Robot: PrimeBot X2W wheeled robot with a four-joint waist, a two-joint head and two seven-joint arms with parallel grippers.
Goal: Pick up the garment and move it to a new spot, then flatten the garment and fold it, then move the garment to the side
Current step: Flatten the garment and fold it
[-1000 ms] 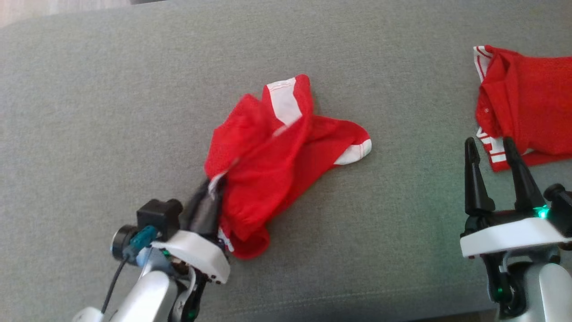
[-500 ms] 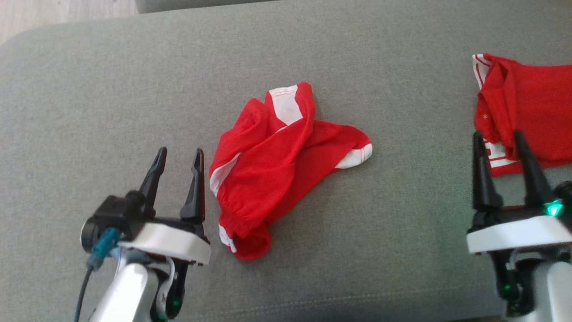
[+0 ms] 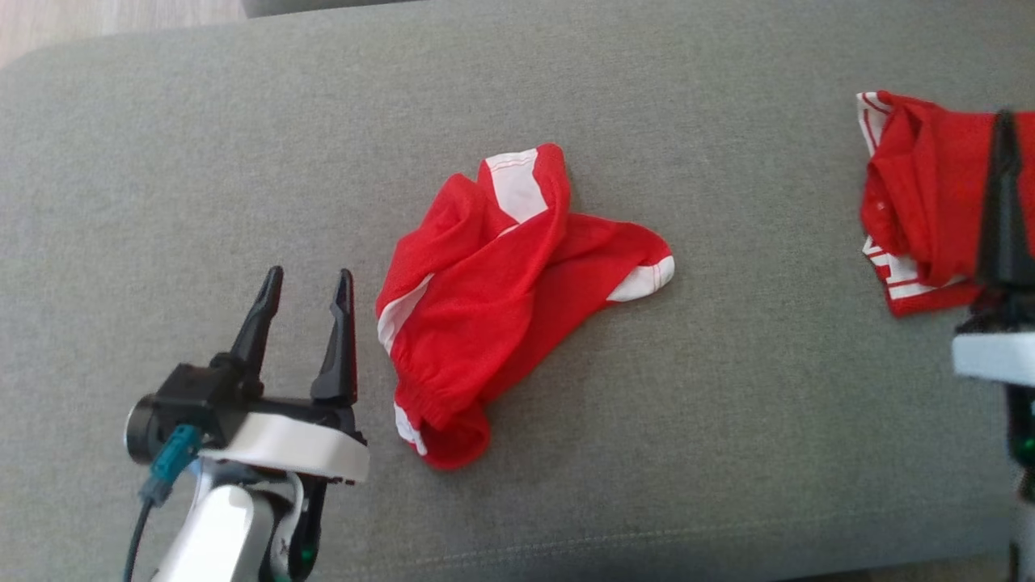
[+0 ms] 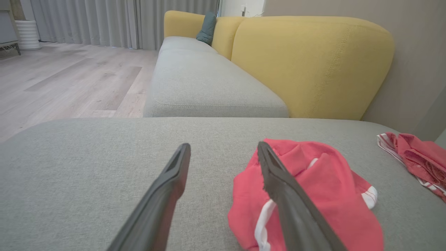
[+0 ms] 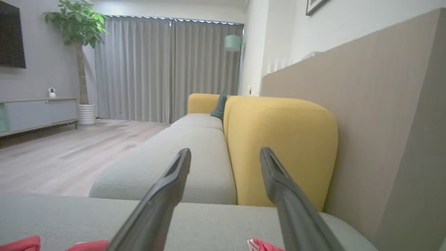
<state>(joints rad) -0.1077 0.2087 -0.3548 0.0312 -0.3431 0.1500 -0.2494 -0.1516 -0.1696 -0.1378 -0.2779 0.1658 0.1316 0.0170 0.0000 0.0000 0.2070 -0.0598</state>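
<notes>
The garment [image 3: 501, 299], red with white trim, lies crumpled in a heap in the middle of the grey cushion [image 3: 728, 420]. My left gripper [image 3: 310, 275] stands open just to its left, fingers apart and empty, its right finger close beside the cloth without gripping it. The left wrist view has the garment [image 4: 324, 188] behind and to the right of my right finger [image 4: 278, 181]. At the right edge of the head view, one finger [image 3: 1005, 202] of my right gripper lies over a second red garment [image 3: 922, 194]. In its own wrist view my right gripper [image 5: 225, 150] is open and empty.
The second red garment [image 4: 418, 153], white-striped, lies at the cushion's right end. A yellow backrest [image 4: 313, 66] rises beyond the cushion, with another grey seat [image 4: 202, 87] and wooden floor [image 4: 69, 76] further off. The cushion's front seam [image 3: 566, 541] runs along the bottom.
My left gripper has let go of the garment, opened and drawn back to the left. The garment has settled on the cushion. My right gripper has moved right and forward over the second garment.
</notes>
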